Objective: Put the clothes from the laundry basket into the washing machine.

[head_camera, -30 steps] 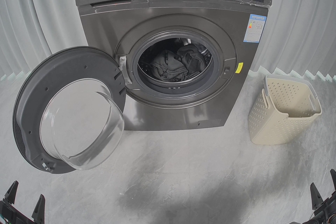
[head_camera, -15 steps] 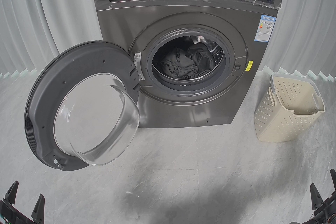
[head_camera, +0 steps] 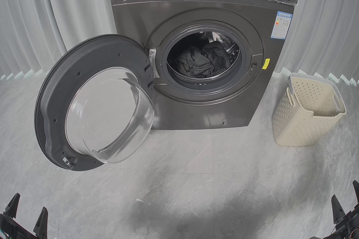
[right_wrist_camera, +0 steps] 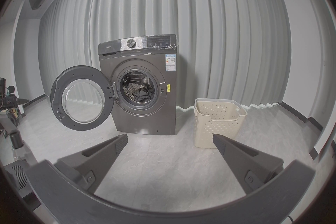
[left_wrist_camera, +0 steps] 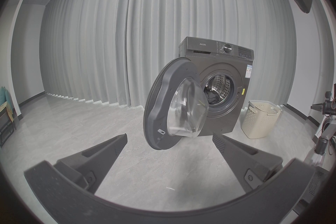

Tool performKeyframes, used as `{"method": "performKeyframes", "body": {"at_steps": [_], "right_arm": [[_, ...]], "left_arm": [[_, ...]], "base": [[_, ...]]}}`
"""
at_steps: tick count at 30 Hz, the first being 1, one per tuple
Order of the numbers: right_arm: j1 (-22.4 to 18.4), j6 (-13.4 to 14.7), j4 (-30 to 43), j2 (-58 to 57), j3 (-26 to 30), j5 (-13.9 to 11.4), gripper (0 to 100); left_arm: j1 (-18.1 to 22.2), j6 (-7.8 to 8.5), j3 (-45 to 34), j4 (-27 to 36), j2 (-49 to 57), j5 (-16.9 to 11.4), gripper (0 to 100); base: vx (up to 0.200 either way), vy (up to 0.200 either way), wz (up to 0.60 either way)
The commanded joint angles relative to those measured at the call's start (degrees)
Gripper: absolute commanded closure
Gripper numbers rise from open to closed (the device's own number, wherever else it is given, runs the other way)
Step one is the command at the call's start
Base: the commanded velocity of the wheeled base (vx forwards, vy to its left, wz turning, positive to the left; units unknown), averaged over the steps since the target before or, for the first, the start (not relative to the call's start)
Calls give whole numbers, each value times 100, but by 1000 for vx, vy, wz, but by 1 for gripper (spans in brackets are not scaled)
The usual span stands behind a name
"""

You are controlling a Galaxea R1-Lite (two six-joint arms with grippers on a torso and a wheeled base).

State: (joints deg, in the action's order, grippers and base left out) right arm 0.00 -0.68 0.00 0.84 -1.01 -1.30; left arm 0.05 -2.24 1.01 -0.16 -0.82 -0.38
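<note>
The grey washing machine [head_camera: 202, 45] stands ahead with its round door [head_camera: 93, 101] swung wide open to the left. Dark clothes [head_camera: 202, 60] lie inside the drum; they also show in the right wrist view [right_wrist_camera: 138, 91]. To the machine's right stands the cream laundry basket [head_camera: 308, 112], upright, with nothing visible inside [right_wrist_camera: 218, 119]. My left gripper [head_camera: 26, 210] hangs low at the near left, open with nothing between its fingers [left_wrist_camera: 169, 149]. Low at the near right my right gripper [head_camera: 346, 200] is open too, holding nothing [right_wrist_camera: 169, 149].
Grey marble-look floor [head_camera: 209, 183] stretches between me and the machine. Pale pleated curtains [head_camera: 56, 8] hang behind it. The open door juts out over the floor at the left. A dark stand with gear [right_wrist_camera: 8, 109] stands at the room's side.
The whole head view has shifted: the machine and basket sit farther off and more to the right, so the camera has moved. Both grippers stay as they were.
</note>
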Motion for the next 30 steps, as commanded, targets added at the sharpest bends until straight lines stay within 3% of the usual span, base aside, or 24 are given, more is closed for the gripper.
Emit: {"method": "performKeyframes", "body": {"at_steps": [1, 12, 16, 22, 30], "right_arm": [[0, -2, 0, -84, 101, -1, 0], [0, -2, 0, -84, 101, -1, 0], [0, -2, 0, -84, 101, -1, 0], [0, -2, 0, -84, 101, -1, 0], [0, -2, 0, -84, 101, -1, 0]], "left_arm": [[4, -4, -84, -2, 73, 3, 0], [4, -4, -84, -2, 73, 3, 0], [4, 84, -92, 7, 82, -6, 0], [4, 189, -92, 7, 82, -24, 0], [13, 136, 101, -151, 82, -33, 0]], "base": [[0, 200, 0], [0, 200, 0], [0, 200, 0], [0, 0, 0], [0, 0, 0]]}}
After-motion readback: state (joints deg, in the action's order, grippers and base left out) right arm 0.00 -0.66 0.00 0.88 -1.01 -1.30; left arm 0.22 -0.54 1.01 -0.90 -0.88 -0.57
